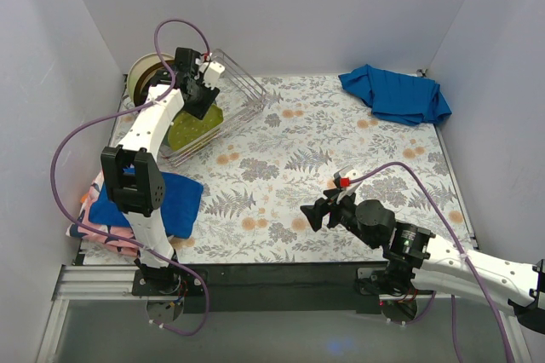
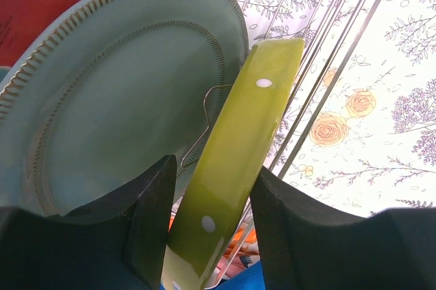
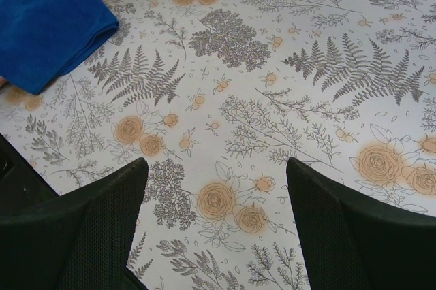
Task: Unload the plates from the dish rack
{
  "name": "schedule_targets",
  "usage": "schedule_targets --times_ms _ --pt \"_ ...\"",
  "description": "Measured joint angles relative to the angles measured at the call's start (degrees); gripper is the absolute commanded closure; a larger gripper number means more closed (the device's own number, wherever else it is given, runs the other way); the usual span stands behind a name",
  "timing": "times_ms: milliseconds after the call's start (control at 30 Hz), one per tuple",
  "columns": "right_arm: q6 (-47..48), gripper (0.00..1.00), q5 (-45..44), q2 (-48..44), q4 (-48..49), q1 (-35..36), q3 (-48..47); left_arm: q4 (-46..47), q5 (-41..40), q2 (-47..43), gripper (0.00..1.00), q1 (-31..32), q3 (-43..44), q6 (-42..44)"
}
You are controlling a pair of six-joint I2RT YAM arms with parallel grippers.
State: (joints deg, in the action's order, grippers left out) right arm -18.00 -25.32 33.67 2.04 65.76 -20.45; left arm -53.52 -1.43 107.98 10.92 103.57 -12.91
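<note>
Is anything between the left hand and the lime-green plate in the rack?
Nothing visible. The left hand straddles the rim of the lime-green plate. A rack wire and the grey-teal plate sit close beside it.

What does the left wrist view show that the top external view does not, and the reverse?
Only the left wrist view: the ribbed rim of the grey-teal plate, white dots on the lime-green dotted plate, and the left jaws closing on its two faces. Only the top external view: the whole dish rack, the open right jaws, the far blue cloth. Both: that green plate standing in rack wires over the floral tablecloth.
</note>
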Motion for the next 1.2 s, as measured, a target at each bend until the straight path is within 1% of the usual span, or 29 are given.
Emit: schedule_targets --times_ms 133,167,267,367,400,433,467,600,733,767,800,833,867,967,1100,1167,1200 --pt "0.0 0.13 0.0 0.1 0.1 0.0 0.0 0.2 -0.2 -0.1 0.63 0.1 0.0 0.0" --pt "0.0 0.13 0.0 0.1 0.2 0.0 0.0 0.2 -0.2 -0.1 0.67 0.1 0.0 0.1" --pt "0.0 0.13 0.0 0.1 0.5 0.0 0.0 0.2 -0.3 -0.1 0.73 0.1 0.0 1.7" --pt "0.0 0.13 0.0 0.1 0.9 0.0 0.0 0.3 -0.3 -0.2 0.87 0.1 -0.2 2.6" --pt "0.0 0.13 0.0 0.1 1.0 0.0 0.0 0.3 -0.3 -0.2 0.95 0.1 -0.2 2.7" --pt "0.0 0.13 0.0 0.1 1.0 0.0 0.0 0.4 -0.3 -0.2 0.99 0.2 -0.3 2.7" --pt "0.0 0.13 0.0 0.1 1.0 0.0 0.0 0.4 -0.3 -0.2 1.0 0.2 -0.3 2.7" --pt "0.0 0.13 0.0 -0.2 1.1 0.0 0.0 0.6 -1.5 -0.2 1.0 0.5 -0.4 2.7" --pt "0.0 0.13 0.0 -0.7 1.1 0.0 0.0 1.7 -4.4 -0.4 1.0 1.2 -1.1 3.0" --pt "0.0 0.13 0.0 -0.7 1.2 0.0 0.0 2.2 -5.4 -0.6 0.9 1.3 -1.5 3.1" --pt "0.0 0.13 0.0 -0.7 1.1 0.0 0.0 2.6 -6.1 -0.8 0.78 1.6 -1.9 3.2" --pt "-0.1 0.13 0.1 -0.7 1.1 0.0 0.0 2.8 -6.7 -0.8 0.73 1.8 -2.0 3.3" --pt "-0.2 0.13 0.2 -0.7 1.1 0.0 0.0 2.8 -6.9 -0.8 0.69 2.0 -2.0 3.5" --pt "-1.2 0.13 0.3 0.0 1.2 0.0 0.0 0.3 -5.4 -0.4 0.69 2.2 0.0 3.6" --pt "-1.9 0.14 1.7 2.1 2.0 0.0 0.0 0.0 -4.1 -0.7 0.73 2.2 -0.3 5.1" --pt "-2.4 0.14 2.4 3.1 2.0 0.0 0.0 2.7 -4.2 -2.3 0.72 2.2 -3.3 6.5" --pt "-2.6 0.14 2.7 3.2 2.0 0.0 0.0 3.8 -4.0 -3.2 0.7 2.2 -4.7 7.0"
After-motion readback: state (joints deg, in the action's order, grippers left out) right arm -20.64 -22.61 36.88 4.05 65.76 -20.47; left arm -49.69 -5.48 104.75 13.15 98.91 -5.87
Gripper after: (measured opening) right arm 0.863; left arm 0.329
